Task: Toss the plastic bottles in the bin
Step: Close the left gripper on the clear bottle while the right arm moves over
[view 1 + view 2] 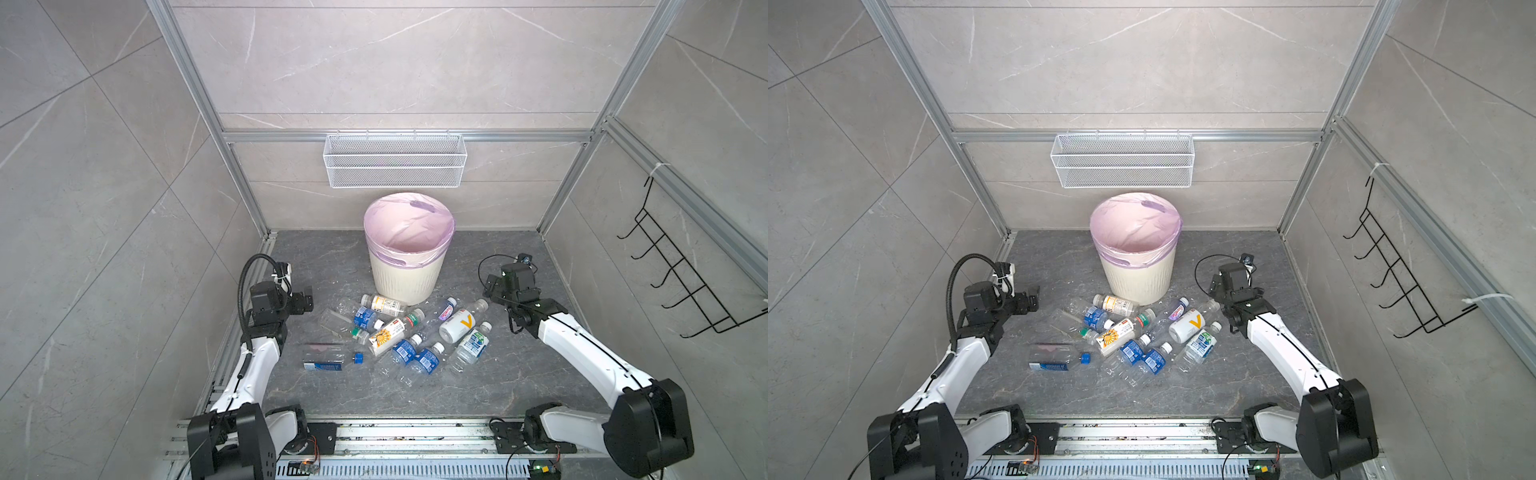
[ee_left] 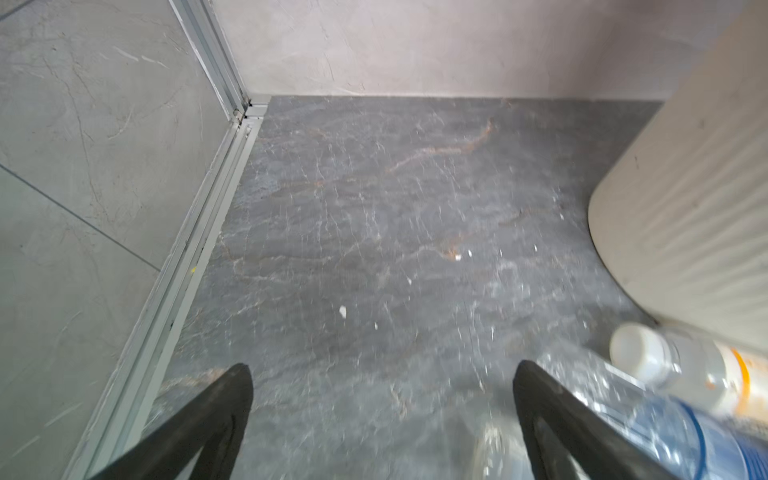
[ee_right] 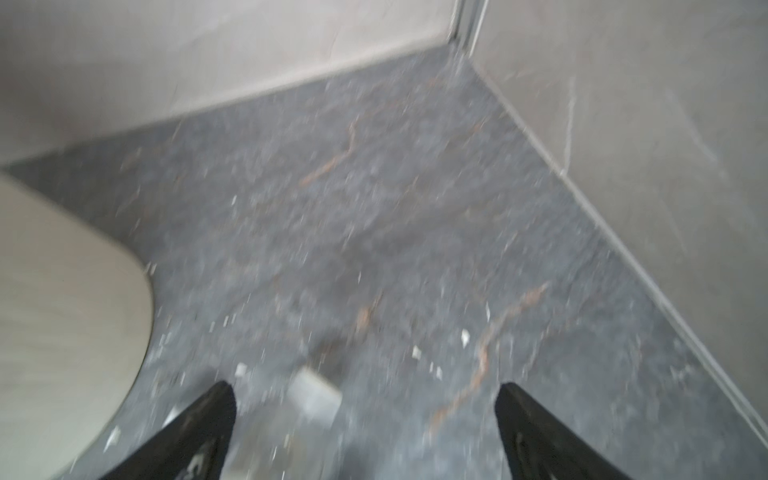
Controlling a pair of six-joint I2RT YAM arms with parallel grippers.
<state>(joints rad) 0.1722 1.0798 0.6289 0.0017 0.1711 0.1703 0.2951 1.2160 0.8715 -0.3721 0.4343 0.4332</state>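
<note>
Counting about a dozen plastic bottles [image 1: 399, 332] on the dark floor [image 1: 498, 374], all lying down in a loose heap just in front of the bin [image 1: 405, 278]. Finding no bottle inside the lilac liner [image 1: 409, 232] as far down as both top views reach — so judging the task as not begun, with every bottle left to lift and drop. Noting a white-capped bottle [image 1: 382, 303] nearest the bin's foot, touching it or just short of it; cannot tell which. Noting also a blue-capped bottle [image 1: 328, 358] a little apart from the heap, on the left arm's side. Holding nothing with the left gripper [image 1: 306, 300]: jaws spread wide, low beside the heap's left edge, bare floor and part of a clear bottle between the fingers in the left wrist view. Holding nothing with the right gripper [image 1: 491, 289] either — jaws equally wide, low beside the bin's right flank, near the cap end of the white bottle with the yellow mark [image 1: 457, 324]. Making out only a pale blur on the floor ahead of its fingers in the right wrist view, too smeared to name. Reckoning on outermost bottles first, one per trip, up over the tall rim. Leaving aside the mesh basket [image 1: 395, 160] on the back wall.
</note>
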